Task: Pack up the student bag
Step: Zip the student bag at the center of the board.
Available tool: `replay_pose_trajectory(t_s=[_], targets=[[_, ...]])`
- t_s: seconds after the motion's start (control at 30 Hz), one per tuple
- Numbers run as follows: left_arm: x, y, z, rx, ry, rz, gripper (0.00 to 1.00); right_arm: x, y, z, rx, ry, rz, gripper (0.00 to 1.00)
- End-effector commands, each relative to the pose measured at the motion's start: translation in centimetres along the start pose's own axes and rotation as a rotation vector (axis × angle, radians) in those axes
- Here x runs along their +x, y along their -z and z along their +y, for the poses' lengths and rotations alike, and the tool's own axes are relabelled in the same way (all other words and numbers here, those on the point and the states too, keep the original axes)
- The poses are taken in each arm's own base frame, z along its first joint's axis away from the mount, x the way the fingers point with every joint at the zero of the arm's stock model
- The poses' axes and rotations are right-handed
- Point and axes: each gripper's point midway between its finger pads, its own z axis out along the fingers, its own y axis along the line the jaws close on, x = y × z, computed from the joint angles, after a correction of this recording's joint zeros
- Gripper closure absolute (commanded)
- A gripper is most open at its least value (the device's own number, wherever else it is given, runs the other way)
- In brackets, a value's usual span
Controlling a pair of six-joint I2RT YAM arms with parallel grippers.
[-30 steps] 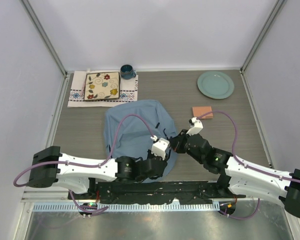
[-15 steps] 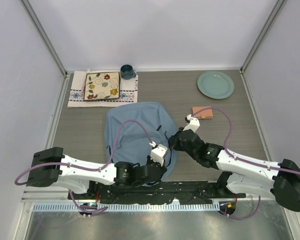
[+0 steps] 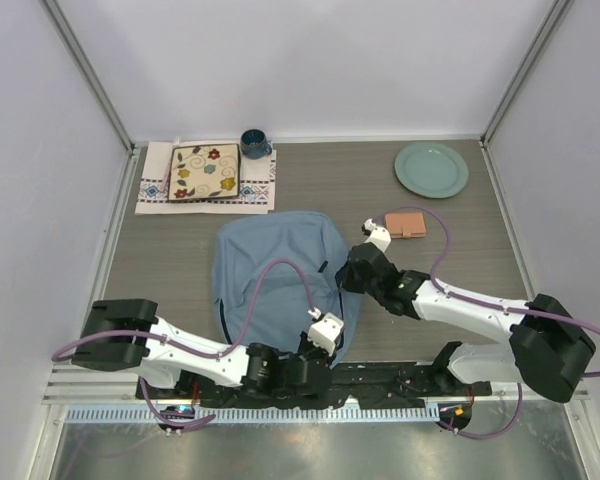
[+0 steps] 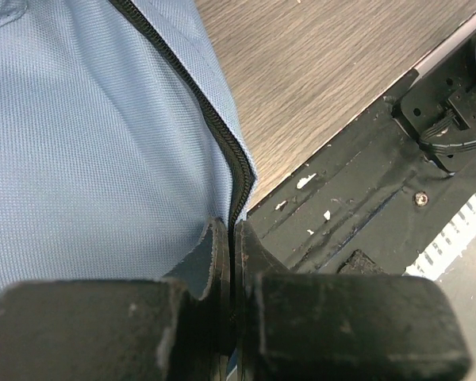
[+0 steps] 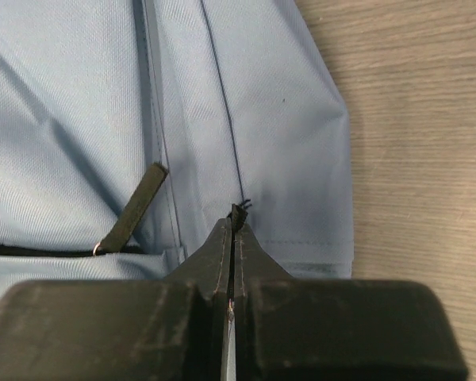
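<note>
Dusty-blue student bag (image 3: 275, 275), pale green plate (image 3: 431, 169), cream floral tray (image 3: 204, 172), navy mug (image 3: 254, 143), salmon booklet (image 3: 406, 224)

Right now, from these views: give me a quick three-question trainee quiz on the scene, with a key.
1. True or false: the left hand is shut on the zipper edge of the backpack.
2. Seen from above, the green plate lies: A at the far right, B on the backpack, C at the near left.
3. Short answer: what small dark thing stands just beside the flowered tray?

Key: 1 true; 2 A; 3 the mug.
</note>
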Motion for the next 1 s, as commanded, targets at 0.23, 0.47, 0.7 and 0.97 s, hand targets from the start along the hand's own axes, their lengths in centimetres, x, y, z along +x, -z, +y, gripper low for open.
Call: replay_pose_trajectory(t_s=[0.23, 0.47, 0.7, 0.97], targets=[[1.5, 2.9, -2.7, 0.122, 0.076, 0.059, 0.89, -10.0, 1.2, 2.4, -0.048, -0.116, -0.317, 0.99], [-2.8, 4.7, 2.2, -0.048, 0.088, -0.029, 0.02, -8.3, 3.9, -2.4, 0.046, -0.19, -0.339, 0.99], [-10.5, 6.8, 9.3, -0.169, 0.287, -0.161, 0.0, -4.7, 4.6, -4.5, 0.023, -0.254, -0.271, 0.99], [-14.5, 7.9, 13.2, -0.253, 0.28, -0.165, 0.01, -4.2, 6.4, -5.4, -0.008, -0.297, -0.284, 0.72]])
